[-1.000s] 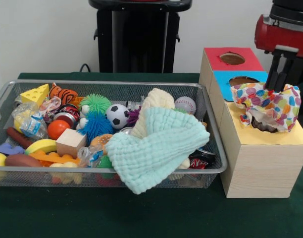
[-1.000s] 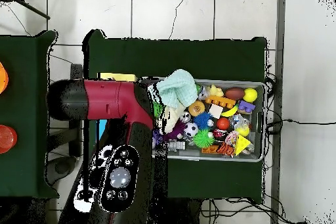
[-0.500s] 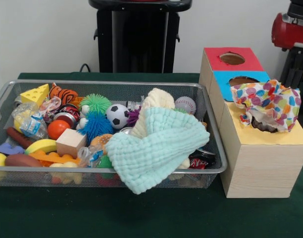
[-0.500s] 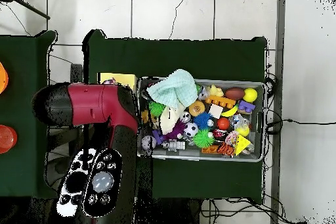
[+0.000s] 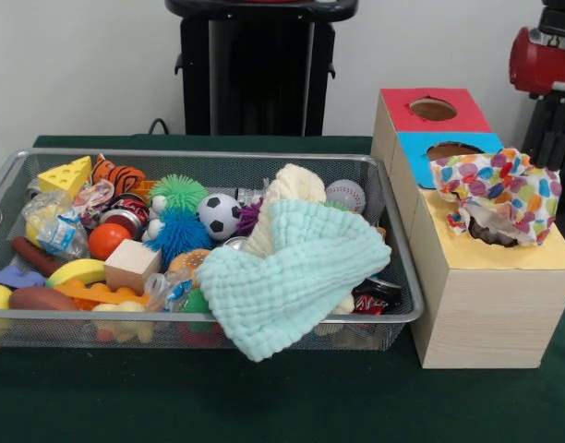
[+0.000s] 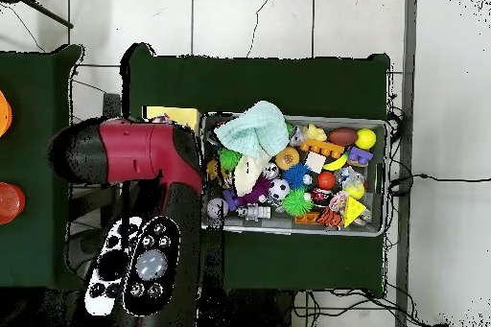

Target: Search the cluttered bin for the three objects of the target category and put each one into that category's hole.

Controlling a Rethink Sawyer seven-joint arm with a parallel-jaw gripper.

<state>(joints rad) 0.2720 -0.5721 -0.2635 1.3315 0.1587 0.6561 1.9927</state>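
Arm (image 5: 546, 65) barely shifted; no writing is legible.

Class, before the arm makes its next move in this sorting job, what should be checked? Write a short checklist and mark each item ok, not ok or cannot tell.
1. Polka-dot wrapper fully dropped through the yellow-topped hole: not ok; it sits bunched on top, over the opening.
2. Arm clear of the wooden box: ok; it is up at the right edge of the front view.
3. Gripper open and empty: cannot tell; its tips do not show clearly.
4. Another wrapper visible in the wire bin: ok; a crinkly clear wrapper lies at the left end in the front view.
5. Mint knitted cloth out of the way: not ok; it drapes over the bin's front rim and covers toys.
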